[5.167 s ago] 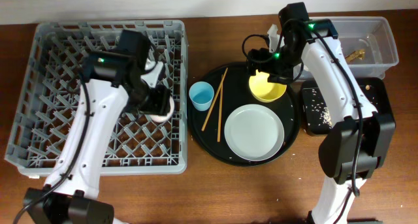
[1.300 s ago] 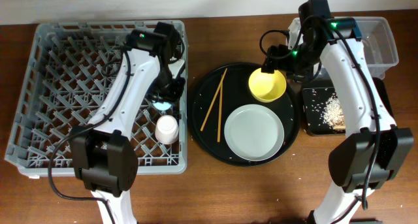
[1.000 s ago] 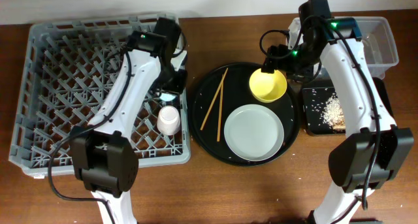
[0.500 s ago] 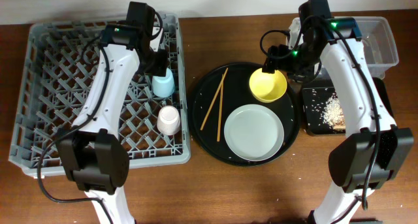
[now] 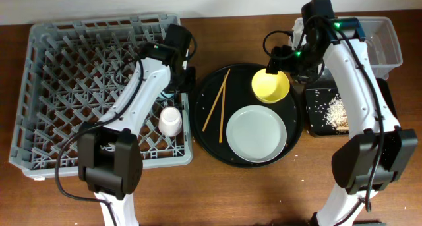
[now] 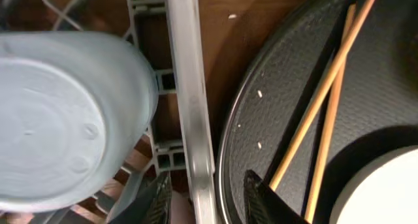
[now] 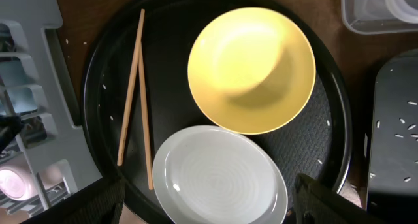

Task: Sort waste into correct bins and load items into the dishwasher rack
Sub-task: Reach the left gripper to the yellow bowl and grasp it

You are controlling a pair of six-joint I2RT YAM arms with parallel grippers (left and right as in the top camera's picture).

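Observation:
The grey dishwasher rack [image 5: 99, 22] fills the left side. A pale pink cup [image 5: 169, 120] stands upside down in it. The light blue cup [image 6: 65, 113] is upside down in the rack too, under my left arm in the overhead view. My left gripper [image 5: 186, 81] is open and empty, its fingers astride the rack's right rim [image 6: 186, 87]. The chopsticks [image 5: 216, 101], yellow bowl [image 5: 270, 85] and grey plate [image 5: 256, 134] lie on the round black tray. My right gripper [image 5: 280, 64] is wide open and empty above the bowl [image 7: 251, 67] and plate [image 7: 219, 178].
The round black tray [image 5: 204, 130] sits between the rack and the bins. The shallow black rectangular tray [image 5: 316, 120] holds rice grains [image 5: 336, 111]. The clear tub [image 5: 386, 38] stands behind it. A few rice grains are scattered on the round tray. Napkin and wrapper are out of view.
My left gripper set the blue cup upside down in the rack, let go, drew back, then swung right to the rack's right rim. The right arm has not moved in the last second.

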